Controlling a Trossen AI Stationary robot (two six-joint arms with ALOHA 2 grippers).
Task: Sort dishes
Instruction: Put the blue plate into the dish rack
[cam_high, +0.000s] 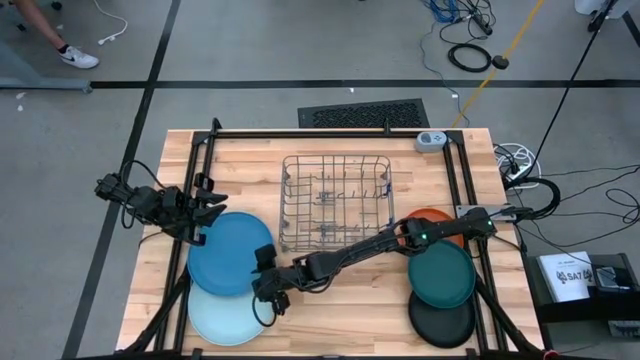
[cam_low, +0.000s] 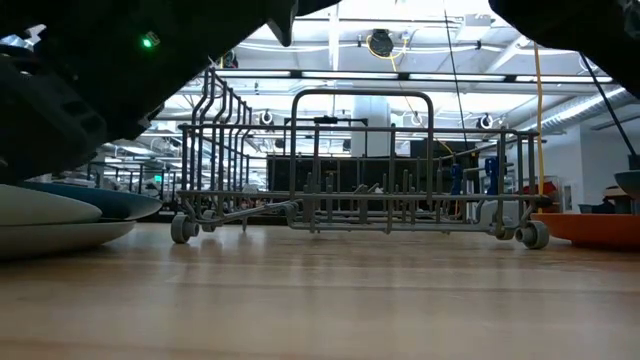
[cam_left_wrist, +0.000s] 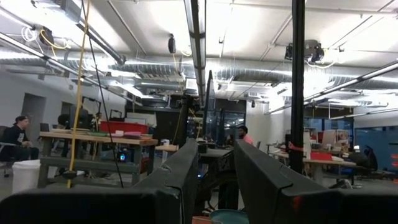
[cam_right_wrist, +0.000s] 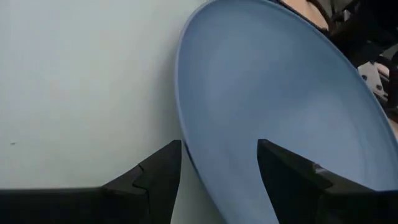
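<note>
- Blue plate (cam_high: 229, 253): lies on the tabletop (cam_high: 340, 320) left of the wire rack (cam_high: 337, 201), overlapping the pale blue plate (cam_high: 222, 318) at the near edge.
- Right gripper (cam_high: 268, 292): reaches across to the blue plate's right rim; fingers spread, one either side of the rim, as the right wrist view shows.
- Left gripper (cam_high: 208, 207): at the blue plate's far-left edge; fingers slightly apart, holding nothing.
- Right side: orange plate (cam_high: 436, 226), teal plate (cam_high: 441, 274), black plate (cam_high: 441, 322) in a row.
</note>
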